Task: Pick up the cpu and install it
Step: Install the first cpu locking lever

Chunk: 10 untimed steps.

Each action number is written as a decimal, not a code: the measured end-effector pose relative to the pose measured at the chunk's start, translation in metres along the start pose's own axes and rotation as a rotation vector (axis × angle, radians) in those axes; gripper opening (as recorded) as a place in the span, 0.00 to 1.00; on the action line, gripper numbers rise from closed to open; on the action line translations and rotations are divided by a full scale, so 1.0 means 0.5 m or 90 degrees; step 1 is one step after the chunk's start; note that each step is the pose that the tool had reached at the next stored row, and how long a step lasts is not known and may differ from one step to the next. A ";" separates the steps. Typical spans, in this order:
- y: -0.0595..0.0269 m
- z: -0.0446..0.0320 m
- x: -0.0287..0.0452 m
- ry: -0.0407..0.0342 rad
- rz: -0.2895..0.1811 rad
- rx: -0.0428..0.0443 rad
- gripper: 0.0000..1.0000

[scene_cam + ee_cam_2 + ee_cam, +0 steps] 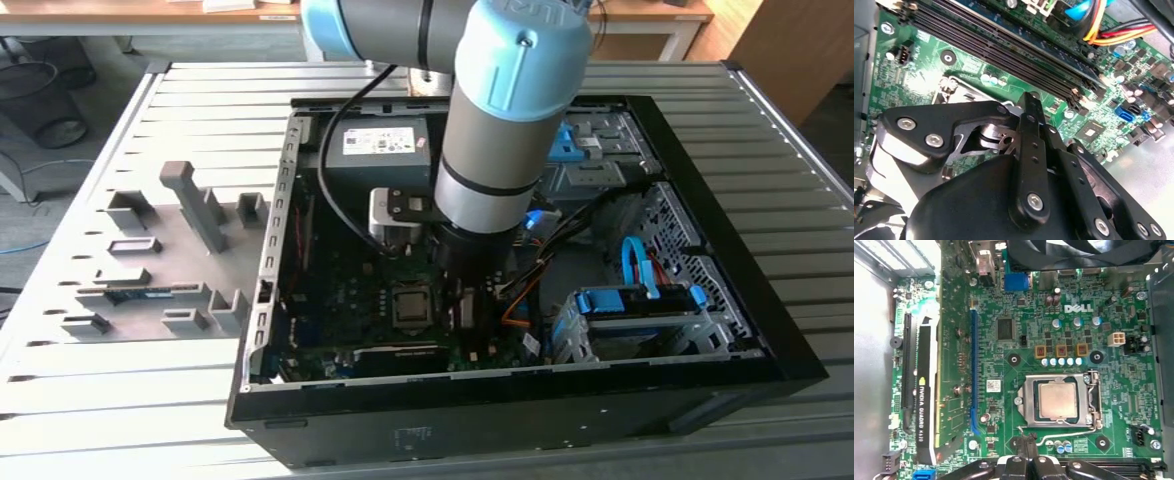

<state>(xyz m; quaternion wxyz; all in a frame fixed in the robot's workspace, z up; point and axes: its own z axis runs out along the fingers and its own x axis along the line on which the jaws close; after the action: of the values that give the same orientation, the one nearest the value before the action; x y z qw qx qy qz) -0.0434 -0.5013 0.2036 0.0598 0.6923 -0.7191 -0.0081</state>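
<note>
The cpu [1056, 399], a small silver-grey square, lies flat in its socket on the green motherboard [1004, 305], with the metal retention frame [1093, 400] around it and a thin wire lever [1064, 435] along one side. My gripper [1026, 452] hangs low inside the case just beside the socket, shut with nothing between its fingers, its tips close to the bent end of the lever. In the exterior view the gripper [470, 300] stands to the right of the cpu [411, 304]. In the second wrist view the gripper [1030, 102] covers most of the socket [961, 85].
The open black computer case [747, 330] lies on a slatted metal table [134, 400]. Inside are a grey power supply [380, 150], blue drive brackets [641, 300], memory slots [1004, 47], coloured cables [1099, 22] and a graphics card [926, 390]. A grey fixture plate [147, 260] lies at the exterior view's left.
</note>
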 end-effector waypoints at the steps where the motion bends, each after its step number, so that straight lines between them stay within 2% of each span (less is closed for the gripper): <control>1: 0.000 -0.002 0.000 0.0001 0.000 0.0000 0.10; 7: 0.004 -0.044 0.003 0.0000 0.000 0.0000 0.10; 10: 0.003 -0.047 0.003 -0.0001 0.000 -0.0012 0.10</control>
<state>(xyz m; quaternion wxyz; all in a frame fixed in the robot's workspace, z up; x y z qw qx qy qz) -0.0426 -0.5012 0.2272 0.0604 0.6923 -0.7190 -0.0088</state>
